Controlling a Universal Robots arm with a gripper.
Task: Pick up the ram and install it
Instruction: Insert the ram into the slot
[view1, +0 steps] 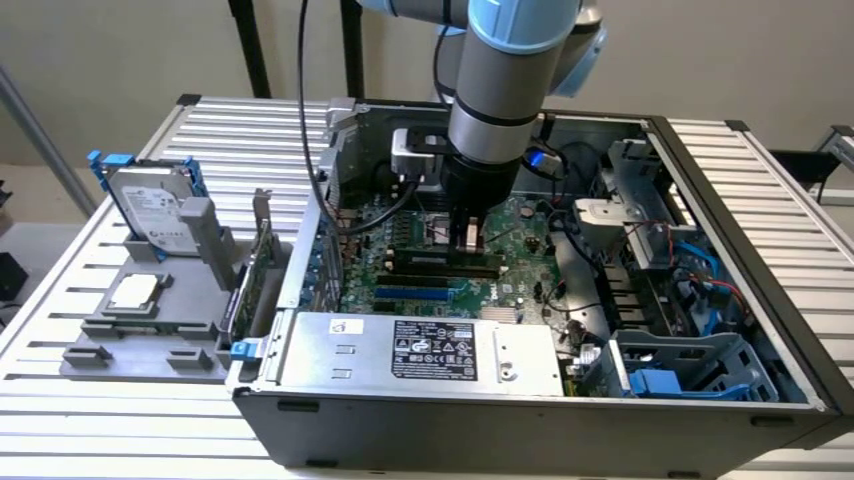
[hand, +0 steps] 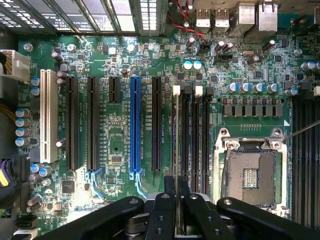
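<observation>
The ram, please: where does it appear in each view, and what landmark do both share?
Exterior view: the ram hangs upright in the gripper over the motherboard's middle.
Wrist view: seen edge-on as a thin line rising from the gripper.
Shared landmark: the blue slot.

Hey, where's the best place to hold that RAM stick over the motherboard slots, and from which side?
Grip the ram on its upper long edge, from straight above, tool pads on the two flat faces. It stands on edge, thin and in line with the black slots, so a top-down pinch at mid-length probably keeps it upright. That is how the tool holds it now.
</observation>
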